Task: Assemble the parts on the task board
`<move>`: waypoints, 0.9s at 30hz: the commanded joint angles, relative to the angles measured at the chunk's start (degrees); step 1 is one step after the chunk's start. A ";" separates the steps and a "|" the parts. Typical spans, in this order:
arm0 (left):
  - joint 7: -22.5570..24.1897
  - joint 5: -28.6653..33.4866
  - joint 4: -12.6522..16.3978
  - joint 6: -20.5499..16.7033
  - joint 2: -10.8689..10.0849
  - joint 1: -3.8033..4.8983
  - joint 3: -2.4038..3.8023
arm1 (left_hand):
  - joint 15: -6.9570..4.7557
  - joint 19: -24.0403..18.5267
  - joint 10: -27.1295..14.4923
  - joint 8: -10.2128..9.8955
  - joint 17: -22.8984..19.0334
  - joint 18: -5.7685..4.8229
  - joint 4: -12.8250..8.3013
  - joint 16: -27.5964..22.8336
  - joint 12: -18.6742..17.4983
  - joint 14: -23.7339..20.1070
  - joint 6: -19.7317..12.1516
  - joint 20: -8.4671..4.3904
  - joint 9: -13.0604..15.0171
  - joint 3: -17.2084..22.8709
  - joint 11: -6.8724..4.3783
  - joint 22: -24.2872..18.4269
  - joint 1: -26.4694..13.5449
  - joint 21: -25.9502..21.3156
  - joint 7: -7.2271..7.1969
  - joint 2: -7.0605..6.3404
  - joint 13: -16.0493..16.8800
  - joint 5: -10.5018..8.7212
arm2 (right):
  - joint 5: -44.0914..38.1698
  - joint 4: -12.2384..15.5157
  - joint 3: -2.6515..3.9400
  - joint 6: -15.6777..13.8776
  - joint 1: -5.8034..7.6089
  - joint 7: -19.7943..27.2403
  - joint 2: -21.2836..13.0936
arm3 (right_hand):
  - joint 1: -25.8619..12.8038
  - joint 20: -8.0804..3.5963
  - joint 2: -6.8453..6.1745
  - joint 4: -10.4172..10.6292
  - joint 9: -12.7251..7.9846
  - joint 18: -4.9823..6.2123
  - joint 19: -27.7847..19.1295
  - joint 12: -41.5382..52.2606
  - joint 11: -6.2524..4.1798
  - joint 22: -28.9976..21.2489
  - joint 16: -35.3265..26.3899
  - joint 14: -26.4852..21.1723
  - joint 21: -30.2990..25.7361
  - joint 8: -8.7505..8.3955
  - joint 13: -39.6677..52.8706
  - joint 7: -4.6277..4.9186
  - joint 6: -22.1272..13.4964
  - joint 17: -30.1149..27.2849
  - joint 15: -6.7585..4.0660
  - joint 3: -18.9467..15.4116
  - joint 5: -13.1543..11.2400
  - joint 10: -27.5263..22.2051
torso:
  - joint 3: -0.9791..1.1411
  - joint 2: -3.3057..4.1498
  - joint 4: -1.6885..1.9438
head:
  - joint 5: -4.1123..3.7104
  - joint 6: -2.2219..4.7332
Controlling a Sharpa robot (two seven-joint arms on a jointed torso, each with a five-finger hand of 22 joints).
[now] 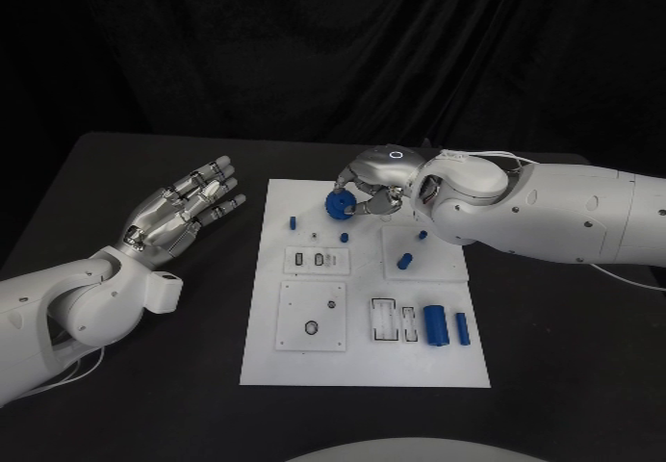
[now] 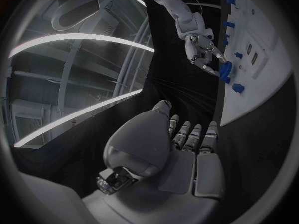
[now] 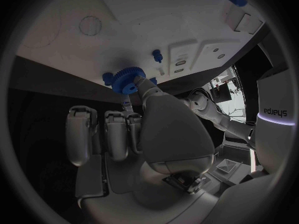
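Looked like a robotics lab or test cell, not anyone's home. Black table (image 1: 166,404) backed by a black curtain (image 1: 333,67), the usual staged demo bench. White task board (image 1: 364,371) laid flat in the middle, cut with slots and recesses like a benchmark fixture. Seen from the left wrist view: an industrial ceiling with long strip lights (image 2: 74,40) and exposed ducting (image 2: 81,7). Caught in the right wrist view: a white machine body marked with a logo (image 3: 274,111) and some gear past the table's edge.
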 commanded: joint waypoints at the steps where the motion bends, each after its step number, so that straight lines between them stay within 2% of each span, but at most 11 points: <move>1: 4.75 0.25 0.08 0.81 0.16 -0.07 0.05 | 0.34 0.04 -0.29 -0.16 0.04 0.18 0.05 0.35 0.23 0.00 -0.19 0.52 -0.01 0.29 0.21 0.02 0.31 0.26 0.10 0.31 -0.01 0.31 | -0.44 -0.74 0.05 2.17 -0.14 -0.07 0.64 | -0.76 0.26 0.08 0.35 7.62 -0.19 1.34 0.15 0.38 10.03 -0.39 5.19 -0.37 2.33 15.09 -2.50 4.08 12.77 0.34 0.03 -0.50 5.86 | -0.02 0.02 -0.01 | 0.10 0.12; 5: 4.73 0.25 0.03 0.84 0.20 -0.08 0.05 | 0.34 0.04 -0.29 -0.16 0.04 0.18 0.05 0.35 0.23 0.00 -0.19 0.52 -0.01 0.29 0.21 0.02 0.31 0.26 0.10 0.31 -0.01 0.31 | -0.44 -1.55 0.05 2.64 -0.16 -0.22 1.40 | -0.92 0.31 0.06 0.39 7.35 -0.10 1.13 0.15 0.42 9.83 -0.59 5.10 -0.70 1.21 15.09 -2.31 2.82 12.54 0.36 0.15 -0.82 5.86 | 0.06 0.03 -0.19 | 0.26 0.15; 10: 4.69 0.25 -0.07 0.86 0.25 -0.08 0.05 | 0.34 0.04 -0.29 -0.16 0.04 0.18 0.05 0.35 0.23 0.00 -0.19 0.52 -0.01 0.29 0.21 0.02 0.31 0.26 0.10 0.31 -0.01 0.31 | -0.44 -2.30 0.05 3.16 -0.26 -0.29 2.08 | -1.22 0.34 -0.18 0.60 6.00 -0.02 0.98 0.15 0.37 9.70 -0.81 5.01 -1.05 -1.80 15.09 -2.27 -0.92 12.31 0.34 0.61 -1.11 5.86 | 0.10 0.01 -0.30 | 0.51 0.04; 13: 4.65 0.25 -0.16 0.89 0.29 -0.09 0.05 | 0.34 0.04 -0.29 -0.16 0.04 0.18 0.05 0.35 0.23 0.00 -0.19 0.52 -0.01 0.29 0.21 0.02 0.31 0.26 0.10 0.31 -0.01 0.31 | -0.44 -2.65 0.05 3.63 -0.35 -0.32 2.45 | -1.50 0.22 -0.58 0.87 4.04 0.02 0.94 0.15 0.13 9.68 -0.93 4.98 -1.25 -4.59 15.09 -2.59 -4.41 12.24 0.14 1.19 -1.46 5.86 | 0.06 -0.02 -0.14 | 0.51 0.06; 17: 4.61 0.25 -0.24 0.94 0.36 -0.10 0.05 | 0.37 0.03 -0.30 -0.17 0.04 0.16 0.01 0.34 0.22 -0.01 -0.25 0.52 -0.02 0.42 0.23 0.02 0.30 0.26 0.13 0.31 -0.02 0.32 | -0.44 -2.82 0.05 4.46 -0.43 -0.65 2.69 | -1.61 0.08 -0.80 0.93 3.20 0.08 0.81 0.15 -0.06 9.56 -1.12 4.91 -1.50 -5.11 15.09 -2.74 -5.49 12.02 0.04 1.37 -1.71 5.86 | 0.05 0.01 -0.14 | 0.52 0.03; 22: 4.53 0.25 -0.36 1.00 0.46 -0.12 0.05 | 0.37 0.03 -0.30 -0.17 0.04 0.16 0.01 0.34 0.22 -0.01 -0.25 0.52 -0.02 0.42 0.23 0.02 0.30 0.26 0.13 0.31 -0.02 0.32 | -0.44 -3.00 0.05 5.71 -0.49 -1.29 2.79 | -1.80 -0.23 -1.03 0.88 0.86 0.31 0.31 0.15 -0.51 9.07 -1.91 4.58 -2.40 -5.25 15.09 -3.30 -9.52 11.15 -0.32 1.58 -2.56 5.86 | 0.03 -0.01 -0.14 | 0.54 -0.02; 23: 4.51 0.25 -0.38 1.01 0.48 -0.12 0.05 | 0.39 0.00 -0.34 -0.19 0.02 0.14 -0.01 0.31 0.16 -0.05 -0.37 0.53 -0.03 0.50 0.23 0.01 0.30 0.24 0.15 0.31 -0.03 0.33 | -0.44 -3.04 0.05 5.77 -0.50 -1.36 2.77 | -1.81 -0.29 -1.04 0.83 0.27 0.37 0.19 0.15 -0.57 8.95 -2.07 4.52 -2.62 -5.31 15.09 -3.34 -10.66 10.98 -0.38 1.62 -2.56 5.86 | 0.03 -0.01 -0.14 | 0.54 -0.02; 24: 4.49 0.25 -0.41 1.02 0.50 -0.13 0.05 | 0.39 0.00 -0.34 -0.19 0.02 0.14 -0.01 0.31 0.16 -0.05 -0.37 0.53 -0.03 0.50 0.23 0.01 0.30 0.24 0.15 0.31 -0.03 0.33 | -0.44 -3.07 0.05 5.77 -0.51 -1.39 2.76 | -1.79 -0.40 -1.06 0.66 -2.21 0.42 0.07 0.15 -0.63 8.84 -2.29 4.44 -2.90 -5.68 15.09 -3.40 -16.92 10.77 -0.45 1.69 -2.50 5.86 | 0.03 -0.01 -0.15 | 0.56 -0.01; 25: 4.48 0.25 -0.44 1.04 0.52 -0.14 0.05 | 0.39 0.00 -0.34 -0.19 0.02 0.14 -0.01 0.31 0.16 -0.05 -0.37 0.53 -0.03 0.50 0.23 0.01 0.30 0.24 0.15 0.31 -0.03 0.33 | -0.44 -3.09 0.05 5.74 -0.51 -1.42 2.74 | -1.74 -0.42 -1.08 0.58 -2.80 0.44 0.03 0.15 -0.69 8.80 -2.33 4.43 -2.99 -5.77 15.09 -3.49 -18.43 10.74 -0.49 1.71 -2.45 5.86 | 0.03 0.00 -0.14 | 0.57 -0.01; 26: 4.47 0.25 -0.47 1.06 0.54 -0.14 0.05 | 0.39 0.00 -0.34 -0.19 0.02 0.14 -0.01 0.31 0.16 -0.05 -0.37 0.53 -0.03 0.50 0.23 0.01 0.30 0.24 0.15 0.31 -0.03 0.33 | -0.44 -3.11 0.05 5.69 -0.52 -1.44 2.72 | -1.68 -0.55 -1.08 0.42 -4.40 0.50 -0.09 0.01 -0.96 8.68 -2.46 4.38 -3.24 -6.03 14.81 -3.87 -22.74 10.62 -0.68 1.77 -2.33 5.61 | 0.03 0.00 -0.13 | 0.58 -0.02; 27: 4.46 0.25 -0.51 1.08 0.56 -0.16 0.05 | 0.39 0.00 -0.34 -0.19 0.02 0.14 -0.01 0.31 0.16 -0.05 -0.37 0.53 -0.03 0.50 0.23 0.01 0.30 0.24 0.15 0.31 -0.03 0.33 | -0.44 -3.12 0.05 5.63 -0.52 -1.45 2.69 | -1.67 -0.61 -1.07 0.37 -4.79 0.53 -0.14 -0.12 -1.02 8.62 -2.58 4.34 -3.36 -6.08 14.57 -3.91 -23.60 10.50 -0.73 1.80 -2.26 5.39 | 0.03 0.00 -0.11 | 0.58 -0.03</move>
